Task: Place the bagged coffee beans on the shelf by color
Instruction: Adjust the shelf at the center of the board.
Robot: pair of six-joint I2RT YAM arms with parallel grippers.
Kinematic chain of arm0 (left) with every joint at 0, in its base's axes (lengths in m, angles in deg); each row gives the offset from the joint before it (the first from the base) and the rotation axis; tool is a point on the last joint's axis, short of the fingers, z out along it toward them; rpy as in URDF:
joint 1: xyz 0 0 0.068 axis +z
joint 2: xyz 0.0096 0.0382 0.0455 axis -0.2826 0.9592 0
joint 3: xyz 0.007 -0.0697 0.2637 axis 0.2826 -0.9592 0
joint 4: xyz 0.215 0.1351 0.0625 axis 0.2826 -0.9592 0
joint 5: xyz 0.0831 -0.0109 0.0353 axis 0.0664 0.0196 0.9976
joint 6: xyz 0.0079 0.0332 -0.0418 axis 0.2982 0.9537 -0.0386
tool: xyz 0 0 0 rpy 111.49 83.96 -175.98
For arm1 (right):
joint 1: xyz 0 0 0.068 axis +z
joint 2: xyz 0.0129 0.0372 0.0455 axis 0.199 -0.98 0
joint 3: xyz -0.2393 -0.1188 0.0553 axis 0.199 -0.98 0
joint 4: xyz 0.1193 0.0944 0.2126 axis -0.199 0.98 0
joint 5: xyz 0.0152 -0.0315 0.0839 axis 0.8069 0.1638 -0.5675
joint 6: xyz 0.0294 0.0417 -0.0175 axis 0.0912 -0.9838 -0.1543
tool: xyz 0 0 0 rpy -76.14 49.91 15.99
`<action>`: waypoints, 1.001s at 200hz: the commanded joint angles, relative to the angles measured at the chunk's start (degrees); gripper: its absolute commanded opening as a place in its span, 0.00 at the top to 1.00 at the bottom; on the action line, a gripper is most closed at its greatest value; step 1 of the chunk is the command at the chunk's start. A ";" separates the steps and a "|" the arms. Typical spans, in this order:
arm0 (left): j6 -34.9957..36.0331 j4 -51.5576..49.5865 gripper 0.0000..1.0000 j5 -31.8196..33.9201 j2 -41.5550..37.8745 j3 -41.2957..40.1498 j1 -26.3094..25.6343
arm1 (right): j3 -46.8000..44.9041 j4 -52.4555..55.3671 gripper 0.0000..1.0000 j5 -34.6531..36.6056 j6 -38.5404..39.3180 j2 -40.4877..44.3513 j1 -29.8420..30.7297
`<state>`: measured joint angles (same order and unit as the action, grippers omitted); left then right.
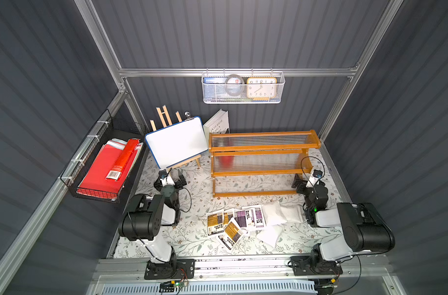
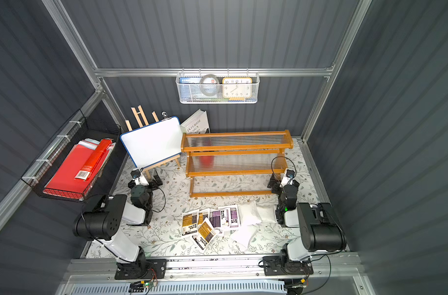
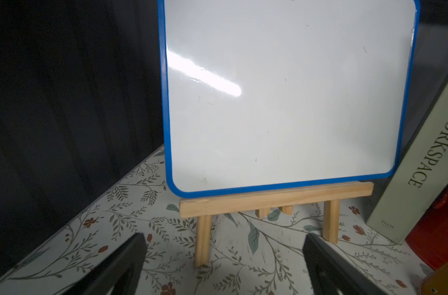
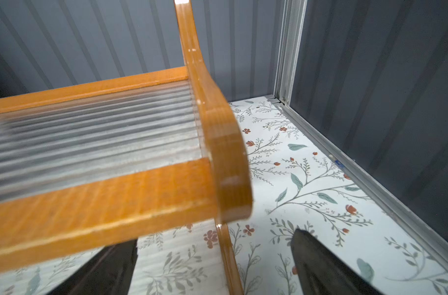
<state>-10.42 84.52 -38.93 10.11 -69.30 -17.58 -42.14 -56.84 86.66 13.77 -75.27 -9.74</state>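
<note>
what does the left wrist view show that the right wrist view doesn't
Only the left wrist view: the whiteboard on its wooden easel, a book lettered WORKSPACE, and the left tool.
Only the right wrist view: the shelf end with a ribbed tier, the aluminium frame, and the right tool.
Both: the floral table cover, the dark wall, and a tool that is open and empty.

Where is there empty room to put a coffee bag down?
All three tiers of the shelf look bare. The flowery mat is free between the left arm and the coffee bags, which pile up crowded in front of the shelf.
</note>
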 commanded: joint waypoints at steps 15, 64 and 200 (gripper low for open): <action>1.18 -0.38 0.01 0.64 -0.09 0.75 -0.32 | 0.79 -0.42 0.01 -0.57 -0.02 0.25 -0.16; 1.15 -0.38 0.01 0.68 -0.17 0.77 -0.32 | 0.74 -0.42 0.01 -0.61 -0.01 0.25 -0.17; 1.16 -0.42 0.01 0.61 -0.12 0.75 -0.33 | 0.45 -0.63 0.01 -0.74 0.06 0.70 -0.14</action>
<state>-10.40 84.52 -38.93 10.11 -69.30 -17.58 -42.16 -56.84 86.47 13.77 -75.27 -9.76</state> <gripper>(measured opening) 0.992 0.989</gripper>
